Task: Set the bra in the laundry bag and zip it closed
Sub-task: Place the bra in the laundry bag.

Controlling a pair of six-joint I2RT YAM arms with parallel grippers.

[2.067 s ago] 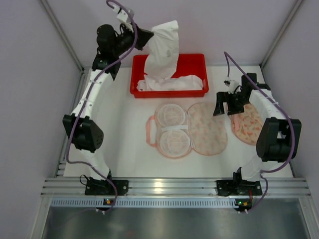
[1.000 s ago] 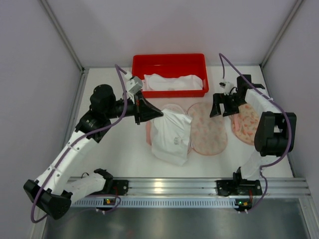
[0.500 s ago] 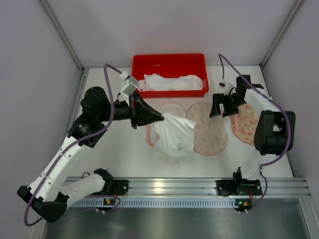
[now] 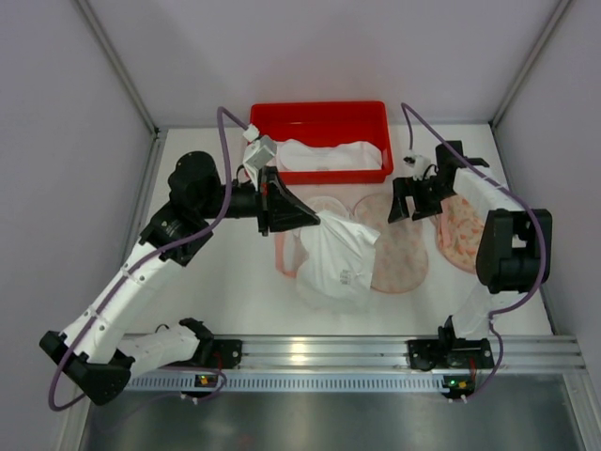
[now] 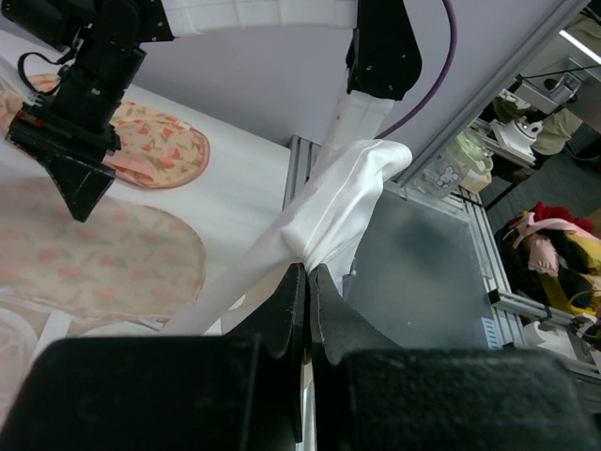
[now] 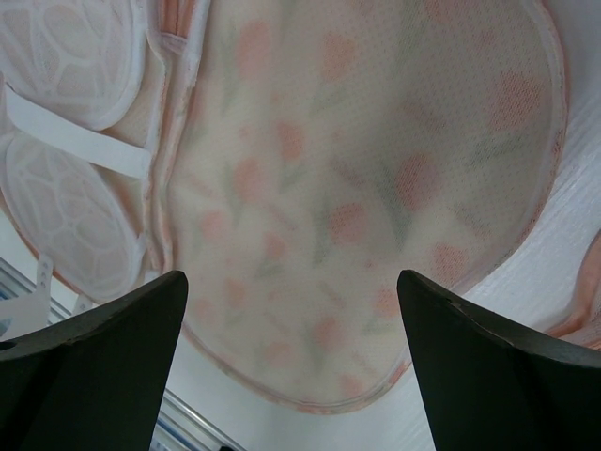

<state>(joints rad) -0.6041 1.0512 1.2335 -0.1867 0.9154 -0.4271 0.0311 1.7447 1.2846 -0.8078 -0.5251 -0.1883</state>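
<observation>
**Left fingers** (image 4: pixel 299 215): pressed together and clamped on a gathered fold of the bra. In the left wrist view the two black fingers (image 5: pixel 282 315) meet with no gap, and the white fabric is bunched just above their tips. They are held above the tabletop, pointing toward the right arm.

**Bra** (image 4: pixel 340 260): white. One end is pinched in the left fingers and the rest hangs down and spreads over the laundry bag. It covers the bag's near mesh cup and overlaps the left edge of the floral flap. In the left wrist view it shows as a twisted white band (image 5: pixel 331 214) rising from the fingers.

**Laundry bag** (image 4: pixel 406 256): lies open and flat on the tabletop (image 4: pixel 230 282), in front of the bin. It has a pink floral flap on the right and a mesh half with round cups on the left. The far cup is partly visible beyond the bra. A pink loop shows at the bag's left edge.

**Right fingers** (image 4: pixel 400 204): spread wide and holding nothing. They hover above the far right part of the floral flap. In the right wrist view both dark fingers (image 6: pixel 99 362) frame the flap (image 6: pixel 362 188), with the mesh cups at the upper left. No contact with the flap can be seen.

**Red bin** (image 4: pixel 319 112): at the far edge of the tabletop, with white cloth (image 4: pixel 329 155) lying in it.

**Second floral pouch** (image 4: pixel 462 235): at the right edge of the tabletop, partly under the right arm.
</observation>
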